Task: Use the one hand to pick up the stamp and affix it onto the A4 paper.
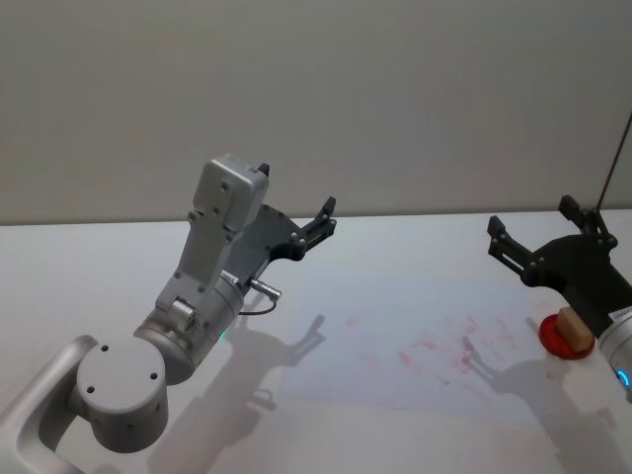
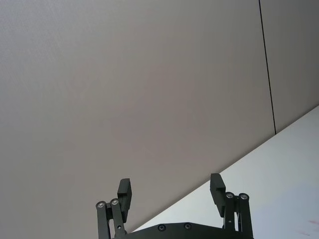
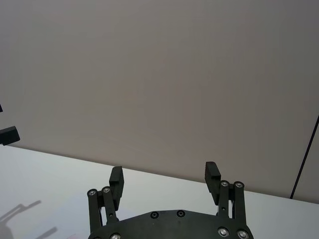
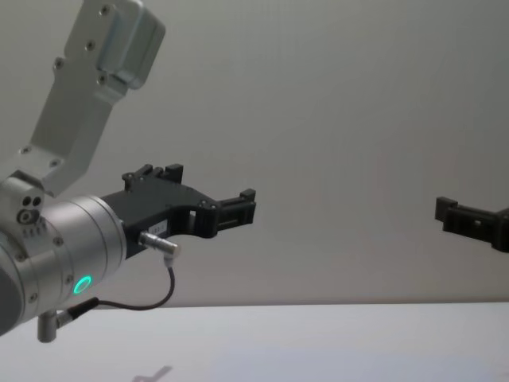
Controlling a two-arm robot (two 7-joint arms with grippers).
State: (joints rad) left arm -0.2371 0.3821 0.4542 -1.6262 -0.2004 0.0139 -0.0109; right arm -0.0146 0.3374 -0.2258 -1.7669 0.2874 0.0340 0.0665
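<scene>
The stamp (image 1: 572, 327) is a small tan wooden block on a red round pad (image 1: 556, 337) at the table's right edge, partly hidden by my right arm. My right gripper (image 1: 536, 225) hangs open and empty in the air, above and to the left of the stamp; its spread fingers (image 3: 116, 179) point at the wall, and it also enters the chest view (image 4: 465, 220). The A4 paper (image 1: 395, 326) lies flat mid-table with faint red marks on it. My left gripper (image 1: 322, 223) is raised over the table's left half, open and empty (image 2: 170, 191).
The white table (image 1: 89, 257) runs back to a plain grey wall. A thin dark seam runs down the wall at the far right. The large silver left arm with its green ring (image 4: 81, 284) fills the lower left of the chest view.
</scene>
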